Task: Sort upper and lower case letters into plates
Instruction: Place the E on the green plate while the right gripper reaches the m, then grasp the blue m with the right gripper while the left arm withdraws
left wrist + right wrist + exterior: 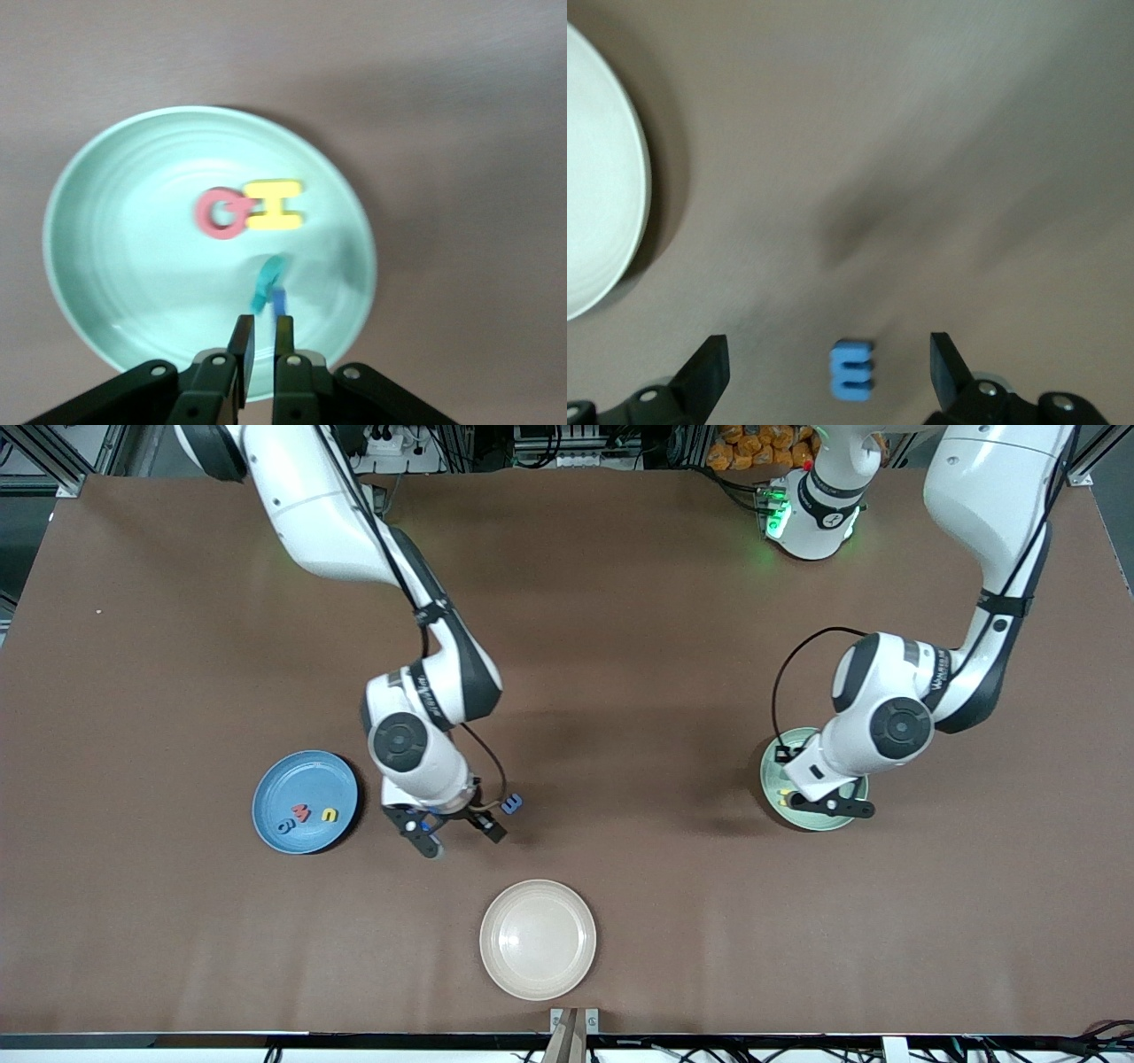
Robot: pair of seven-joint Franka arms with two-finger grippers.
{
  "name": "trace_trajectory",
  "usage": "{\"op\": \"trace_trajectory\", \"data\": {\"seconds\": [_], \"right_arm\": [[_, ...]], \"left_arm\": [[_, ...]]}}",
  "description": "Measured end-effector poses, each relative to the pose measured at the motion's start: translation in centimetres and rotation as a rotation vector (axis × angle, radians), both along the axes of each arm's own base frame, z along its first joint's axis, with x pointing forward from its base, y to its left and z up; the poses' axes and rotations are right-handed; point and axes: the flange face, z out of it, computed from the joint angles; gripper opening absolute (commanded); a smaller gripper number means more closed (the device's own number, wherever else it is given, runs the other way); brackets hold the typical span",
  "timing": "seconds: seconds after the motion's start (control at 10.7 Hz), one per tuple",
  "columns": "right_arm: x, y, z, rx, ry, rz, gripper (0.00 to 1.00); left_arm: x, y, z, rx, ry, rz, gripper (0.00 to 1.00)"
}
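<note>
While we look down from the front camera, we see the brown counter (620, 646) with the blue plate (306, 802) lying toward the right arm's end, and in it three small letters side by side: a blue one (284, 825), a red-pink one (302, 813) and a yellow one (330, 814). Just beside that plate, toward the middle of the counter, the right claw (454, 836) hangs low over bare counter with its fingers spread wide, holding nothing, and a blue letter (511, 804) lies on the counter close to one fingertip. The cream plate (538, 939) sits nearer to the front camera than the claw, with nothing in it. Toward the left arm's end, the mint green plate (811, 779) is mostly covered by the left arm, whose left claw (833, 808) is over it. Turning to the left wrist view, we find the mint green plate (115, 266) left of centre in the frame, with a red-pink letter (221, 213) touching a yellow letter (275, 205) near its middle. The left claw (263, 341) is over the plate, its fingers drawn nearly together with only a narrow gap; a teal letter (268, 282) and a blue letter (280, 302) lie just past the fingertips, and we cannot tell whether the fingers touch them. Finally, through the right wrist view, we see the right claw (829, 367) released, its two fingers well apart, with the blue letter (852, 369) lying on the counter between them, touched by neither, and the rim of the cream plate (602, 195) at the edge of the frame.
</note>
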Motion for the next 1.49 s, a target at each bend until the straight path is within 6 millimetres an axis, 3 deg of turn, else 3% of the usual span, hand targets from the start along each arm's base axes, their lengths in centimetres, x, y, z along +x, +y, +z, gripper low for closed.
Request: {"op": "trace_trajectory", "data": {"seconds": [0.19, 0.47, 0.75, 1.12, 1.4, 1.49], "right_arm": [[-0.4, 1.9, -2.5, -0.004, 0.033, -0.035, 1.0], [-1.6, 2.7, -3.3, -0.041, 0.114, -0.014, 1.0], [-2.1, 3.4, -3.4, -0.052, 0.121, -0.006, 1.0], [-2.0, 3.6, -5.2, -0.1, 0.065, -0.002, 1.0], [-1.8, 3.7, -5.0, -0.095, 0.045, -0.002, 1.0], [-1.7, 3.8, -4.9, -0.094, 0.044, -0.002, 0.86]], "left_arm": [[0.8, 2.9, 0.5, 0.005, -0.01, -0.022, 1.0], [1.8, 2.2, 4.9, 0.01, -0.046, -0.033, 1.0], [2.2, 1.7, 13.0, 0.019, -0.106, -0.048, 1.0], [0.1, 1.7, 25.4, 0.009, -0.158, -0.019, 1.0], [-3.6, 2.2, 36.3, -0.012, -0.21, 0.007, 1.0], [-5.4, 2.5, 39.1, -0.007, -0.23, 0.011, 1.0]]}}
